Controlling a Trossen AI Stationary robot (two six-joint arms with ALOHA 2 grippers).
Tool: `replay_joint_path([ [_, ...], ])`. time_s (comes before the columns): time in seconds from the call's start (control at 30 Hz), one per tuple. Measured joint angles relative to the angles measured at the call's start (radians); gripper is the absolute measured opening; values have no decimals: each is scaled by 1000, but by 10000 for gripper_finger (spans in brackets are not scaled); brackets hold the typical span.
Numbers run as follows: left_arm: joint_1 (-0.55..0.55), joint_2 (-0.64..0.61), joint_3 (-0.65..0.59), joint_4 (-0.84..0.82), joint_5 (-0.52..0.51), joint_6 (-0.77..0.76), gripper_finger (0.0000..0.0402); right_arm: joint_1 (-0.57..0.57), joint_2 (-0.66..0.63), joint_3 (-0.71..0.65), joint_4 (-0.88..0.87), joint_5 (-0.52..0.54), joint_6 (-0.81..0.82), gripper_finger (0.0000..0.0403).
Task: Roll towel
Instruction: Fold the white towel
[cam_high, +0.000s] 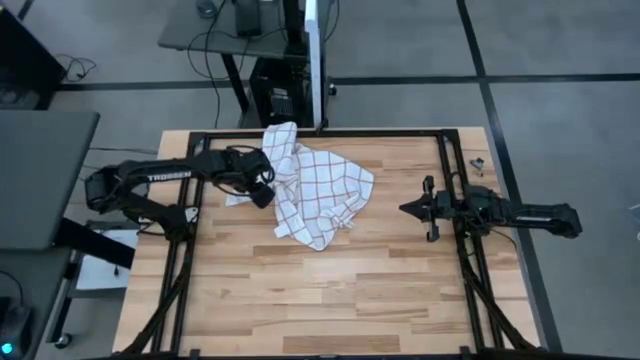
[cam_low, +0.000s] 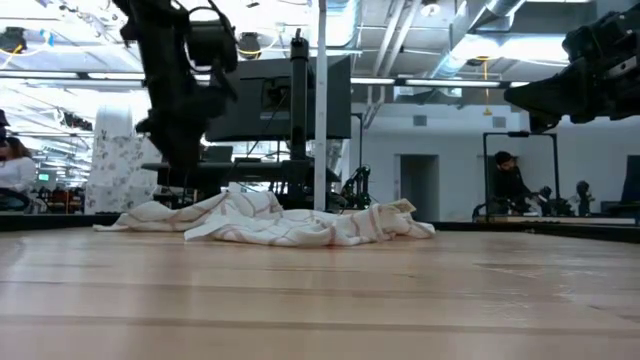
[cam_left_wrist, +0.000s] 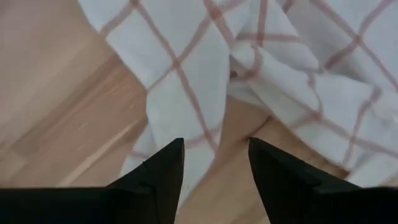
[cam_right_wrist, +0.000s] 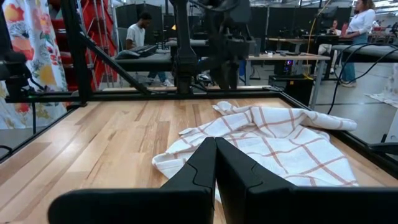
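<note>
The white towel (cam_high: 312, 188) with red-brown grid lines lies crumpled in a heap on the wooden table, at the far middle; it also shows in the low view (cam_low: 270, 222), the left wrist view (cam_left_wrist: 261, 68) and the right wrist view (cam_right_wrist: 273, 140). My left gripper (cam_high: 262, 196) hangs above the towel's left edge, fingers open and pointing down, holding nothing; its fingers (cam_left_wrist: 216, 163) stand over a fold of the cloth. My right gripper (cam_high: 406, 209) is shut and empty, held level at the table's right, pointing at the towel.
A black frame (cam_high: 320, 133) runs around the table along its far, left and right sides. A small metal object (cam_high: 476, 163) lies at the far right corner. Bare wood (cam_high: 320, 300) spreads in front of the towel. People sit and stand in the room behind.
</note>
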Motion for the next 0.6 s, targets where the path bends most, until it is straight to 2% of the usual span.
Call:
replay_joint_path([
  [0.1, 23, 6, -36, 71, 29, 63, 164, 0, 0, 0, 0, 0, 0, 0],
  [0.3, 41, 96, -63, 112, 46, 187, 164, 0, 0, 0, 0, 0, 0, 0],
  [0.43, 42, 153, -63, 195, 34, 208, 164, 0, 0, 0, 0, 0, 0, 0],
  [0.6, 64, 218, -64, 189, 21, 220, 163, 0, 0, 0, 0, 0, 0, 0],
])
